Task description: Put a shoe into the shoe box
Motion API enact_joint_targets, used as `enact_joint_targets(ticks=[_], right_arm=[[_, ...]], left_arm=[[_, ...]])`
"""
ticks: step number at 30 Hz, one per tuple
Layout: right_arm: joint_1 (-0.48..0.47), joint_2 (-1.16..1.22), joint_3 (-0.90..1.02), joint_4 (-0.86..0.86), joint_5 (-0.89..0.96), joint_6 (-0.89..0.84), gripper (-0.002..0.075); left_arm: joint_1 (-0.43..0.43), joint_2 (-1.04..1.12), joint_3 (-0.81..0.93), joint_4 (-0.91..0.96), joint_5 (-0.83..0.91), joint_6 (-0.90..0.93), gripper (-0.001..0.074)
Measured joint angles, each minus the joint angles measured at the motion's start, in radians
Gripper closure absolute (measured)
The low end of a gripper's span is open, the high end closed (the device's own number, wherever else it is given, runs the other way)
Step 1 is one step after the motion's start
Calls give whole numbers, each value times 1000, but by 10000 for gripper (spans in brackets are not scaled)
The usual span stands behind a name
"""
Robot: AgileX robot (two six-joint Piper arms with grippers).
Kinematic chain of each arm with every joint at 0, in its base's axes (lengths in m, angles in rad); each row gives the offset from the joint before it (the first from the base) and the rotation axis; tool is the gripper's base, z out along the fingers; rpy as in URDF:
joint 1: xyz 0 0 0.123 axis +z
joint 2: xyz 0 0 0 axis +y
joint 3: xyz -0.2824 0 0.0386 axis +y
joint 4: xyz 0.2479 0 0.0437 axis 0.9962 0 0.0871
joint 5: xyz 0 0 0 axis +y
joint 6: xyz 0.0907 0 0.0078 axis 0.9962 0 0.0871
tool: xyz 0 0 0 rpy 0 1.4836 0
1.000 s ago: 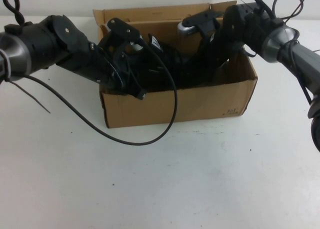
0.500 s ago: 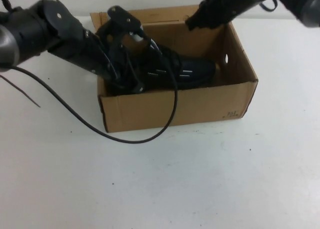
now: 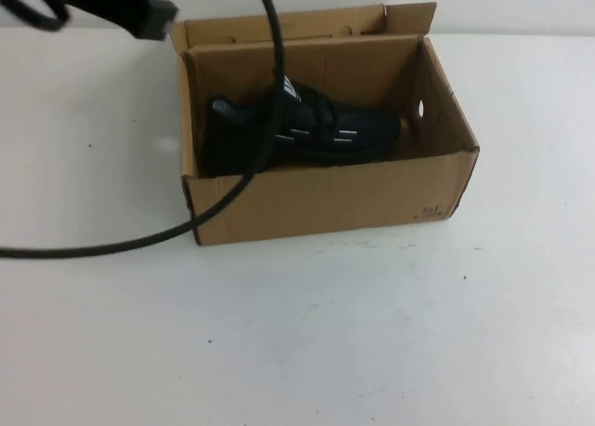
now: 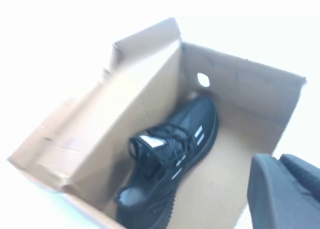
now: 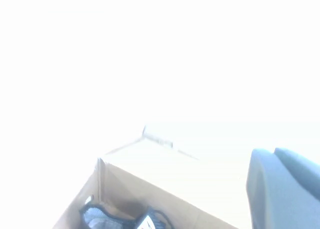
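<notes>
Black shoe (image 3: 297, 128) lying inside the brown shoe box (image 3: 325, 198) on the white surface (image 3: 307, 333) (toe toward the end with the round hole). Left gripper (image 3: 139, 3) up past the box's far left corner, fingers shut. Right gripper out of the high view.

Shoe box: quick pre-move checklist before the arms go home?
1. Shoe inside the shoe box: ok, lying on the floor.
2. Shoe free of both tools: ok.
3. Left tool above the box, clear of it: ok; open or shut: shut.
4. Right tool up and away from the box: ok; open or shut: shut.
5. Black cable off the box: ok, hanging from the left arm.
</notes>
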Motion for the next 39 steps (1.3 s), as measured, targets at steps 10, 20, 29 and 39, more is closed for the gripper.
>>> enact_joint_targets(ticks=[10,20,29,39], right_arm=[[0,-290,290,0,-27,-14,743],[0,-681,865,0,-259,-45,743],[-1,-1075,1341,2,-387,-52,743],[-1,-1498,1752,2,-483,-52,743]], left_arm=[[0,-334,-2,221,225,-272,738],[0,-538,0,289,410,-347,738],[-2,-831,280,385,250,-433,738],[-2,-994,707,461,-29,-573,738]])
